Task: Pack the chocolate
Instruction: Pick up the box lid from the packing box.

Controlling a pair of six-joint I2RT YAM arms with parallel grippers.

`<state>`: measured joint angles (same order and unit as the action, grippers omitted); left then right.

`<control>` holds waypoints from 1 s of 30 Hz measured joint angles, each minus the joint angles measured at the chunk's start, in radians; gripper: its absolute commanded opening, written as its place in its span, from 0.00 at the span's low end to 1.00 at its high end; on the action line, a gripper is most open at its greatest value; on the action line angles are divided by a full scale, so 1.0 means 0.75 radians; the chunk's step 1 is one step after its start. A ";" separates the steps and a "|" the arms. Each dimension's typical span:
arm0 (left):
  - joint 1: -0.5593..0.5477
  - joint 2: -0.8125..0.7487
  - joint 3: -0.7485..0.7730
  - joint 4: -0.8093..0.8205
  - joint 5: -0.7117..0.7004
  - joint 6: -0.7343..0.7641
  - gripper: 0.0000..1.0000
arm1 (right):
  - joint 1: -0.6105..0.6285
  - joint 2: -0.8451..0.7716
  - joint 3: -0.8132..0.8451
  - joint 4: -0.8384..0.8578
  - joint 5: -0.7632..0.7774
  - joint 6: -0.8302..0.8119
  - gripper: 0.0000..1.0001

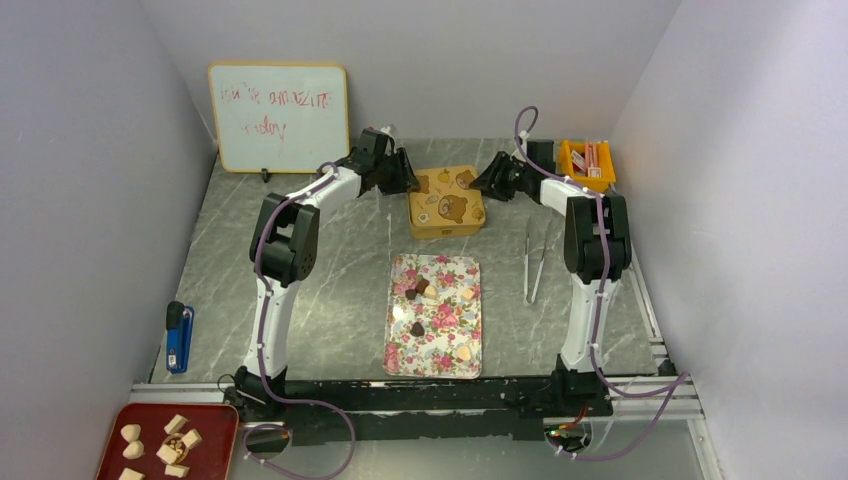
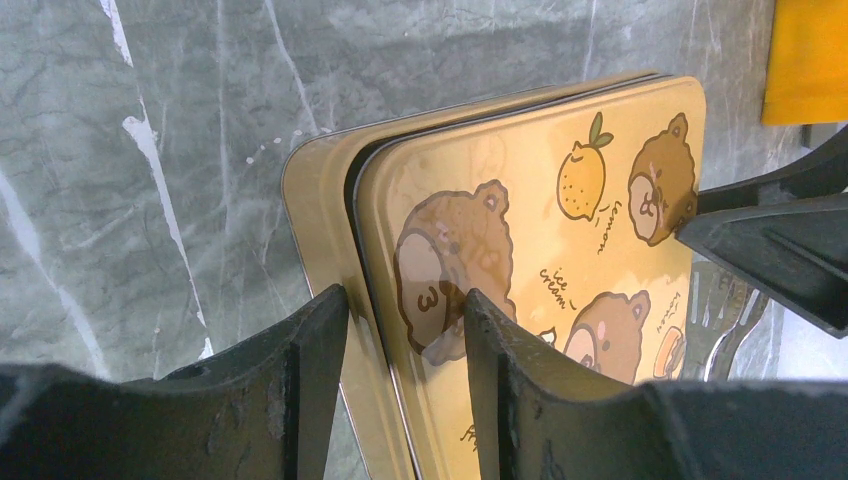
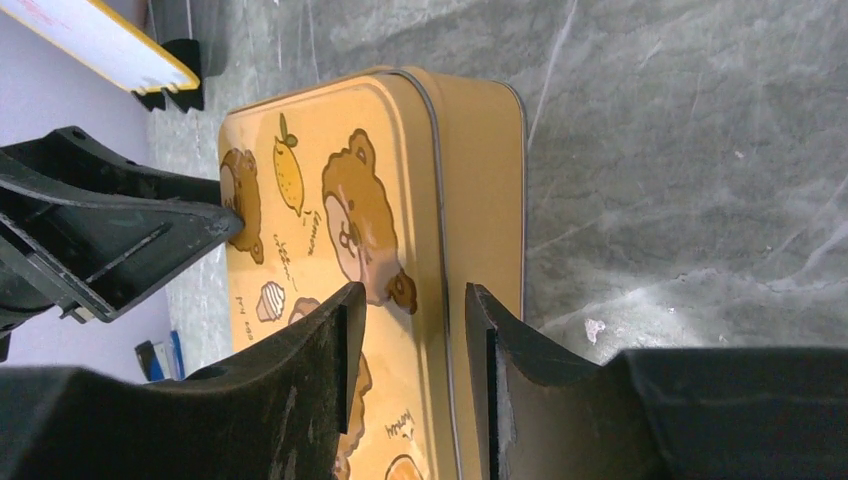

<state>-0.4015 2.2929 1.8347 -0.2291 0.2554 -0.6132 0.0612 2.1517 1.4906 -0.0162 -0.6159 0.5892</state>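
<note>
The chocolates are all sitting on the flowery tray in the middle of the table. It's a handful of little dark and tan pieces, a few bunched near the far end and the others spread toward the near end. Nothing is touching them.

Just behind the tray is a yellow tin with cartoon bears and a lemon on the lid, and both arms are reaching in to it from either side. The left gripper is at the tin's left edge, with one finger outside the wall and the other over the lid. From its wrist camera the lid looks a bit offset from the base, with a dark gap along that side. The right gripper is doing the same on the right edge. On both, the fingers are partway apart and straddling the rim. I honestly can't tell if they're actually pinching it or just sitting around it.

A pair of tweezers lies right of the tray, and there's an orange bin in the far right corner. A whiteboard with red scribble leans on the back left. There's a blue thing at the left edge, and a red tray of pale chunks is at the near left.
</note>
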 measured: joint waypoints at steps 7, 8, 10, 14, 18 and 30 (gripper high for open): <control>0.000 0.000 0.000 0.001 0.002 0.000 0.51 | -0.003 0.026 -0.015 0.046 -0.055 0.030 0.20; 0.000 0.000 0.000 0.001 0.002 0.000 0.51 | -0.006 0.028 -0.018 0.053 -0.064 0.034 0.17; 0.000 -0.002 0.000 -0.001 0.001 0.001 0.52 | -0.011 0.028 -0.023 0.061 -0.079 0.045 0.09; 0.000 -0.005 0.000 -0.003 0.001 0.006 0.53 | -0.012 0.028 -0.027 0.076 -0.085 0.050 0.03; 0.000 -0.007 0.000 -0.004 0.001 0.015 0.54 | -0.012 0.028 -0.030 0.082 -0.086 0.058 0.00; -0.002 -0.053 -0.015 -0.006 0.006 0.014 0.55 | -0.021 0.028 -0.030 0.084 -0.081 0.057 0.03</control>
<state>-0.4026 2.2532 1.8233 -0.2333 0.2600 -0.6029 0.0452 2.1731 1.4685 0.0471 -0.6769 0.6319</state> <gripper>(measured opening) 0.546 0.257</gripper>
